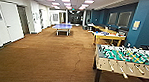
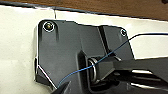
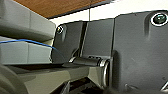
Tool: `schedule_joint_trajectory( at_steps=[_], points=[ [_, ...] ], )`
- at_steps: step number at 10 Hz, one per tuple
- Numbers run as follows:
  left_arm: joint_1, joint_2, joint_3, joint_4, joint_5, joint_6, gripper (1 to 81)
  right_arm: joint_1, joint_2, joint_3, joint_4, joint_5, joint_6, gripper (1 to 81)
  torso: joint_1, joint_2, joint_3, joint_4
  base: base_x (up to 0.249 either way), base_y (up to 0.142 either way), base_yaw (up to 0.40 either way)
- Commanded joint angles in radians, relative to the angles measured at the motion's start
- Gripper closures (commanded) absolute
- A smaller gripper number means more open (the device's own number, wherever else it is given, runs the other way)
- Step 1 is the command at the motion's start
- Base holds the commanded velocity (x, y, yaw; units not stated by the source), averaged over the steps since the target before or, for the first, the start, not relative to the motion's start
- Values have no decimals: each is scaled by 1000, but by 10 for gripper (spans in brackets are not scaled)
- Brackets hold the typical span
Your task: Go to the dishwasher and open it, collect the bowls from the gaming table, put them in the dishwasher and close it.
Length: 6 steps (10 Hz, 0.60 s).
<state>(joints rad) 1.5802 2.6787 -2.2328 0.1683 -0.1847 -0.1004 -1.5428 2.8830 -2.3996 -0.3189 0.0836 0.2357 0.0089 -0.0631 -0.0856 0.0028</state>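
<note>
- Ahead, a long room stretches over a brown carpet (image 1: 47,54), with a white wall and a white door (image 1: 10,21) on the left and a dark blue wall (image 1: 146,21) on the right.
- One table-football table (image 1: 125,61) stands closest on the right, with a green field and rods with handles; its far end is cut off by the picture's edge.
- One gaming table (image 1: 108,37) with yellow frame and legs sits just behind it along the blue wall; a small blue spot and other bits lie on its top, too blurred to call bowls.
- More yellow tables (image 1: 101,28) line up farther back; I cannot count them surely.
- One blue ping-pong table (image 1: 62,27) stands mid-room, far down.
- From the wrist cameras, dark robot plates, a thin blue cable (image 2: 105,56) and pale surfaces fill the sight; the pincers' fingers cannot be made out, so whether either is released or clenched I cannot tell.
- How the gaming table lies relative to either pincer cannot be judged.
</note>
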Motion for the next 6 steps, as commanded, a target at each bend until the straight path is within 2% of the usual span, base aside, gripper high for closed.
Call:
schedule_joint_trajectory(
  at_steps=[1, 6],
  points=[
    [-44, -19, 8, 0, 42, 5, 10, 49, -6, 7, -20, -41, -1, 10, 0, 0, 0, 0, 86, 0, 0],
    [-41, -17, 5, 0, 41, 5, 10, 49, -6, 7, -20, -41, -1, 10, 0, 0, 0, 0, 98, 0, 0]
  ],
)
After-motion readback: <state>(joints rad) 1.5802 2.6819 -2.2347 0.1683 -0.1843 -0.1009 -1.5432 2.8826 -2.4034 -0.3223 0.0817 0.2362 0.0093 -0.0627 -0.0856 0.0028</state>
